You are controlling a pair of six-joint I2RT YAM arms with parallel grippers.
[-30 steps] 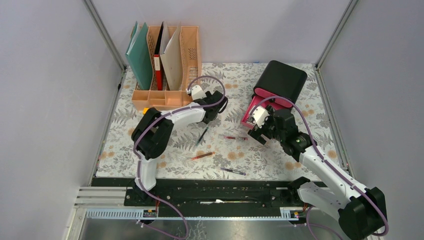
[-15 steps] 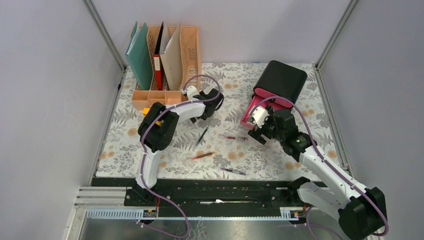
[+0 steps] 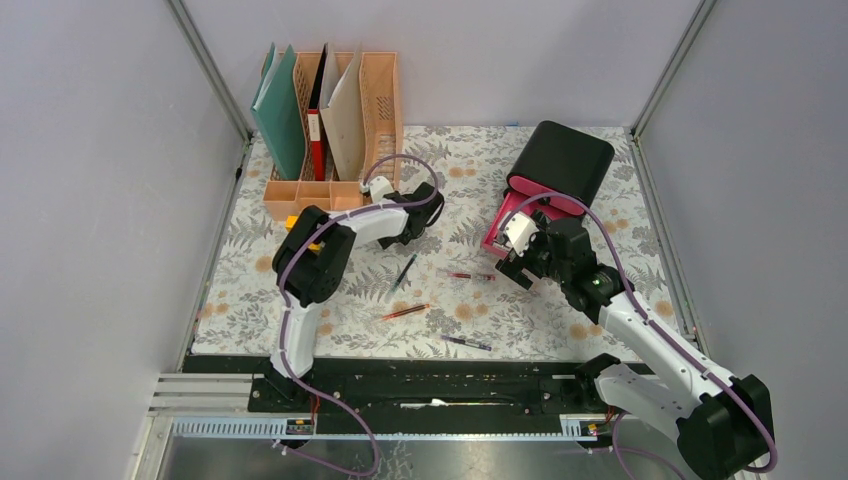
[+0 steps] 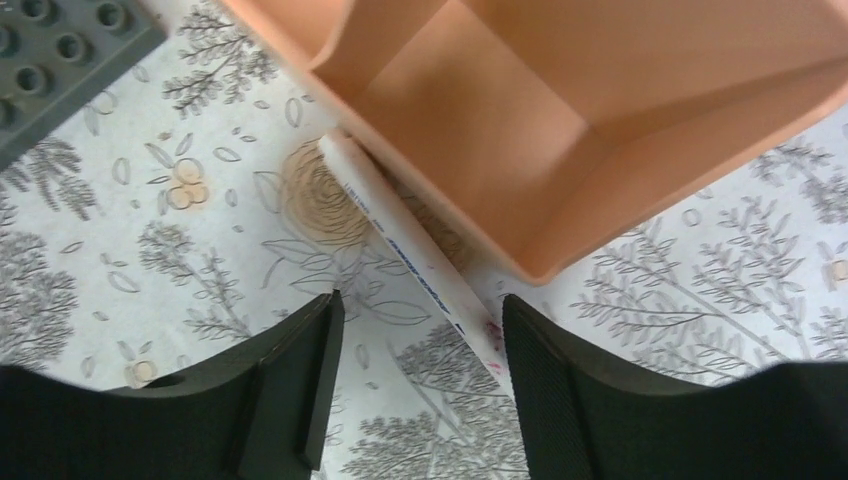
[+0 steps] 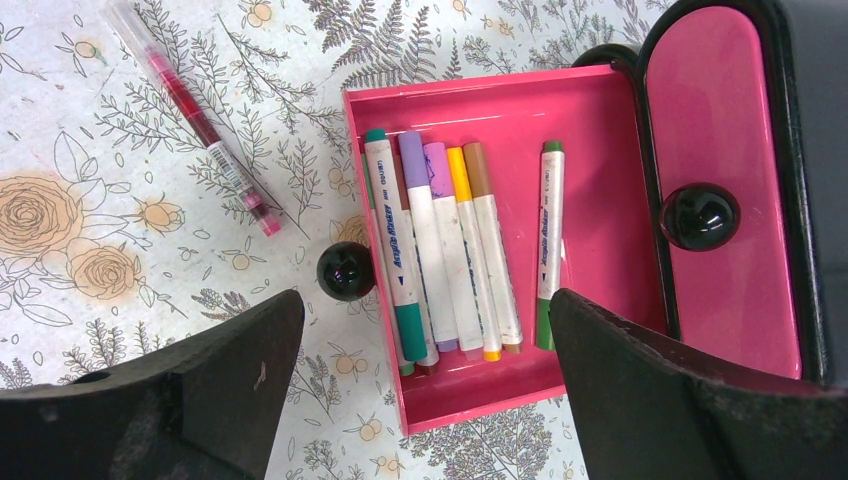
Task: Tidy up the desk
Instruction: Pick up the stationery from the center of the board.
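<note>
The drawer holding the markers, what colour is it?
The drawer is bright pink, inside and on its walls. It shows best in the right wrist view.

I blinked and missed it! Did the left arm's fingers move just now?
Yes. From above, the left fingers slid a little leftward, closer to the peach file rack, which stayed put.

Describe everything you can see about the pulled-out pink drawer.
The pink drawer is a shallow, glossy plastic tray, pulled out of the black box over the desk. A round black knob sits on its front. Six markers lie lengthwise inside: five bunched together, a green one apart. Nothing is holding it.
</note>
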